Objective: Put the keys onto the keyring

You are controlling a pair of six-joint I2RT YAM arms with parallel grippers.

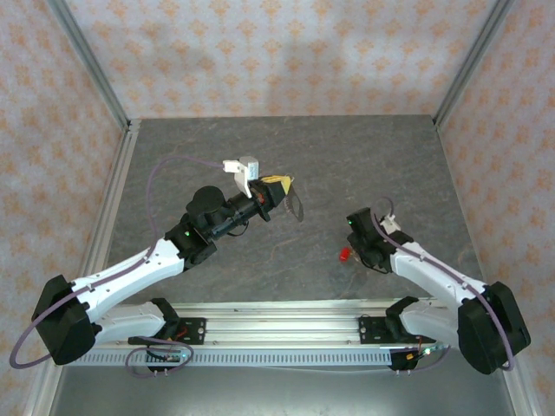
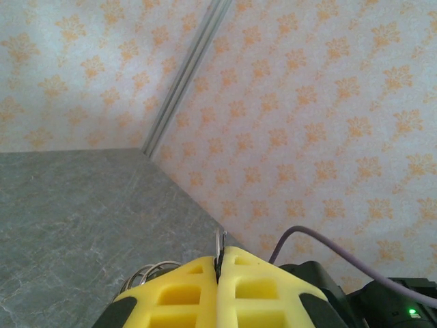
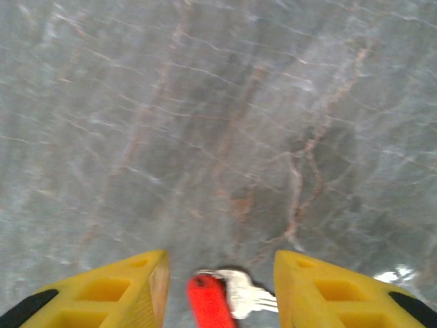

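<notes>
My left gripper (image 1: pixel 277 187) is raised above the table and shut on the keyring (image 1: pixel 296 204), a thin silvery loop hanging off its yellow fingertips. In the left wrist view the keyring (image 2: pixel 220 242) pokes up out of the closed seam, and more of its wire curves out on the left. The key (image 1: pixel 344 255), with a red head and a short silvery blade, lies flat on the table. My right gripper (image 1: pixel 353 250) stands open just over it. In the right wrist view the key (image 3: pixel 210 305) lies between the spread yellow fingers of that gripper (image 3: pixel 220 290), touching neither.
The grey marbled tabletop (image 1: pixel 347 165) is fenced by metal posts (image 1: pixel 91 65) and patterned walls. A white camera mount (image 1: pixel 243 169) sticks up from the left wrist. The rail with the arm bases (image 1: pixel 277 325) runs along the near edge.
</notes>
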